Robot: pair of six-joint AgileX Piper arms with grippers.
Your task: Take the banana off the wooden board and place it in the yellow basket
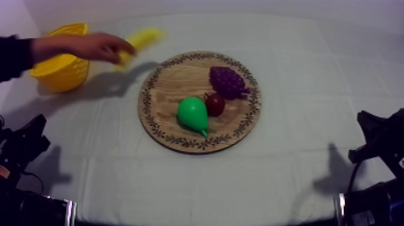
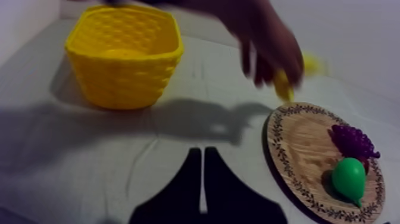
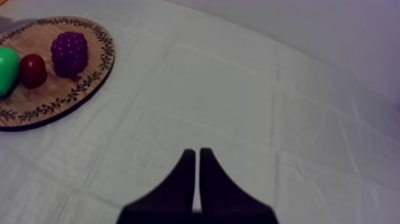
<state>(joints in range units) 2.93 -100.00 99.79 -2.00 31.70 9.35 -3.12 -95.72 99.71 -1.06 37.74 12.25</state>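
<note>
A person's hand [image 1: 90,46] holds the yellow banana [image 1: 139,41] in the air between the yellow basket [image 1: 60,73] and the round wooden board [image 1: 162,99]. In the left wrist view the hand [image 2: 268,42] blurs over the cloth beside the basket [image 2: 125,59], with the banana [image 2: 286,83] in it just beyond the board [image 2: 297,155]. My left gripper [image 2: 202,179] is shut on nothing, raised over the cloth near the basket. My right gripper [image 3: 196,179] is shut too, over bare cloth away from the board [image 3: 36,101].
On the board lie a green pear [image 1: 192,114], a small red fruit [image 1: 215,104] and purple grapes [image 1: 227,81]. Both arms rest at the table's near corners, left arm [image 1: 21,147] and right arm [image 1: 379,141]. The person's dark sleeve [image 1: 12,57] reaches in over the basket.
</note>
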